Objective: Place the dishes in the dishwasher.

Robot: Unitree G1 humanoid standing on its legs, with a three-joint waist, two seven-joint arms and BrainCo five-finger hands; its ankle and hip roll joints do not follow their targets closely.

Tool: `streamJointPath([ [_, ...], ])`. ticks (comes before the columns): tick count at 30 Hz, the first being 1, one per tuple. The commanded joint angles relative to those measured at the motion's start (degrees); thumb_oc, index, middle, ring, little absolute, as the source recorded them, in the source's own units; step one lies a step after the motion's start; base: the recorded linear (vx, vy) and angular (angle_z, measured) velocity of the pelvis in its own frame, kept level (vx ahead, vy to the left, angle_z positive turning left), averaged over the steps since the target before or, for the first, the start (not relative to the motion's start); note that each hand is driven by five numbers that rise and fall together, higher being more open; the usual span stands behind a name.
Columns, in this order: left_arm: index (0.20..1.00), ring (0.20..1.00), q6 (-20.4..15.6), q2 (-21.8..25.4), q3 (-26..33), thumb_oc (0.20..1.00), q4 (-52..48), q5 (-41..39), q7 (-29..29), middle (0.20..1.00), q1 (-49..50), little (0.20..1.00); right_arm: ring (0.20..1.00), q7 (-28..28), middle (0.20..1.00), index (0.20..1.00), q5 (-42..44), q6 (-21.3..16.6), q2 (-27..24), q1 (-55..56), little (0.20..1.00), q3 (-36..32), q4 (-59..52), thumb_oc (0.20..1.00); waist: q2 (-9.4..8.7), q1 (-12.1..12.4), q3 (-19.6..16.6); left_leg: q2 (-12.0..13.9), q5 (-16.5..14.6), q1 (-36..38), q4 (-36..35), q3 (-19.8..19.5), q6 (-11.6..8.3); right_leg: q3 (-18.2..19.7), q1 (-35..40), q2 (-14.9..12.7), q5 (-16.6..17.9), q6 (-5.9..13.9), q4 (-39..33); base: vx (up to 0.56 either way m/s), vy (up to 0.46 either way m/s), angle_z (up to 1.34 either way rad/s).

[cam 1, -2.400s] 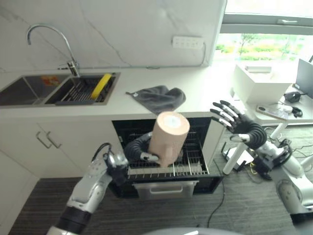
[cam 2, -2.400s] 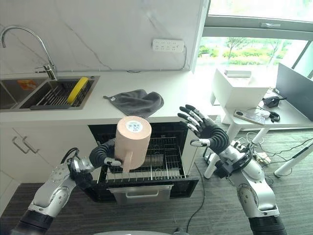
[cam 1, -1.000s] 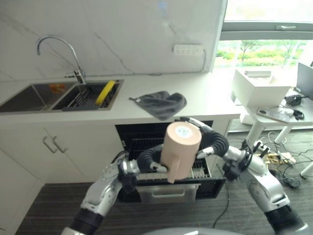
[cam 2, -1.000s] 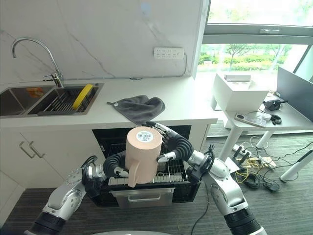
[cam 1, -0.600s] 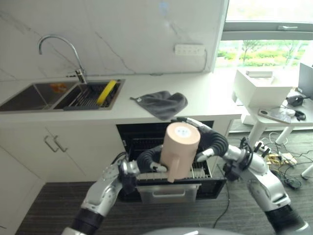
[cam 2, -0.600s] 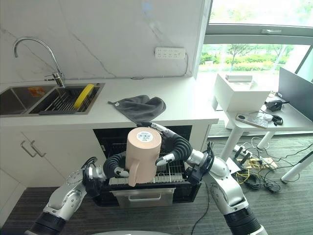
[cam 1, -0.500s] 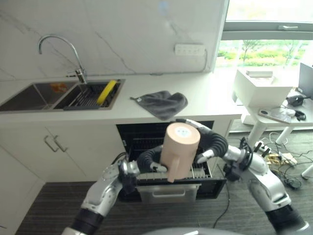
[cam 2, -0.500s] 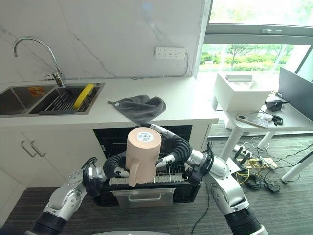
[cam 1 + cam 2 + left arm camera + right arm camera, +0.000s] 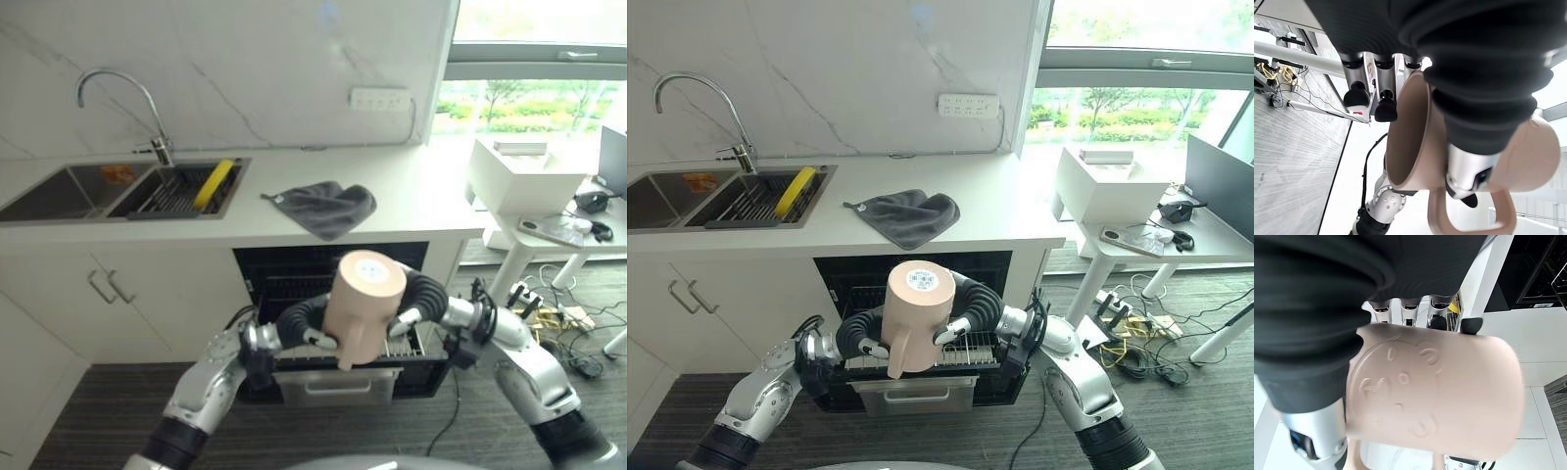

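Mug (image 9: 363, 307) inverted, held above open dishwasher (image 9: 338, 348) rack, near edge. Left hand (image 9: 312, 335) curled round body, right hand still open beside it. Judged rigid, glazed, breakable; handle likely the surest hold.

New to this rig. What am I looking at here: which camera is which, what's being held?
It is a humanoid robot in a kitchen. The two wide pictures come from a stereo camera on its head, looking down; the two close-ups come from cameras on its wrists. Both hands are at one pink mug with its handle pointing down: the left hand grips it from the robot's left, the right hand is still open on its right. Below the mug is the open dishwasher with its wire rack pulled out. On the counter lie a grey cloth and, at the sink, a tap and a yellow dish in the rack.
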Motion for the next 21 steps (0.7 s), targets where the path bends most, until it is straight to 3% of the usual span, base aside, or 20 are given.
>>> streamJointPath([
  [1, 0.200, 0.200, -3.05, 0.30, -0.67, 0.200, -0.04, 0.72, 0.86, 0.200, -7.06, 0.200, 1.000, 0.77, 1.000, 1.000, 2.76, -1.12, 0.66, -7.60, 1.000, -0.52, -4.70, 1.000, 0.58, 0.59, 3.60, 3.01, -4.59, 2.51, 0.38, 0.12, -0.58, -2.34, 4.17, -3.09, -6.14, 3.61, 0.40, 0.00, 0.000, 0.00],
  [15, 0.200, 0.200, -3.83, 0.62, -0.81, 0.200, 0.62, 3.02, 2.07, 0.200, -7.16, 0.200, 1.000, 1.35, 1.000, 1.000, 3.39, -0.59, 1.46, -8.60, 1.000, 0.15, -5.40, 1.000, 0.68, 0.91, 3.58, 3.10, -4.42, 2.39, 0.38, 0.12, -0.55, -2.48, 4.22, -3.08, -6.20, 3.55, 0.40, 0.00, 0.000, 0.00],
  [16, 0.200, 0.200, -3.69, 0.58, -0.70, 0.200, 0.45, 2.95, 1.99, 0.200, -7.03, 0.200, 0.376, 1.67, 0.376, 0.376, 3.35, -0.67, 1.28, -8.47, 0.376, 0.07, -5.63, 0.376, 0.63, 0.94, 3.55, 3.08, -4.41, 2.36, 0.38, 0.07, -0.54, -2.42, 4.22, -3.08, -6.19, 3.56, 0.40, 0.00, 0.000, 0.00],
  [17, 0.200, 0.200, -3.70, 0.39, -0.72, 0.200, 0.51, 2.94, 2.14, 0.200, -7.12, 0.200, 0.200, 2.11, 0.200, 0.200, 2.64, -0.88, 1.19, -8.42, 0.200, 0.26, -5.71, 0.200, 0.62, 0.92, 3.59, 3.07, -4.40, 2.35, 0.38, 0.01, -0.54, -2.43, 4.21, -3.09, -6.16, 3.57, 0.40, 0.00, 0.000, 0.00],
  [21, 0.200, 0.200, -4.11, 0.77, -0.52, 0.200, 0.49, 2.45, 2.03, 0.200, -7.25, 0.200, 0.200, 3.77, 0.200, 0.200, 0.45, -0.27, -0.06, -8.74, 0.200, 0.97, -6.05, 0.200, 0.47, 1.02, 3.61, 3.08, -4.32, 2.40, 0.38, 0.01, -0.61, -2.62, 4.37, -3.14, -6.19, 3.54, 0.40, 0.00, 0.000, 0.00],
])
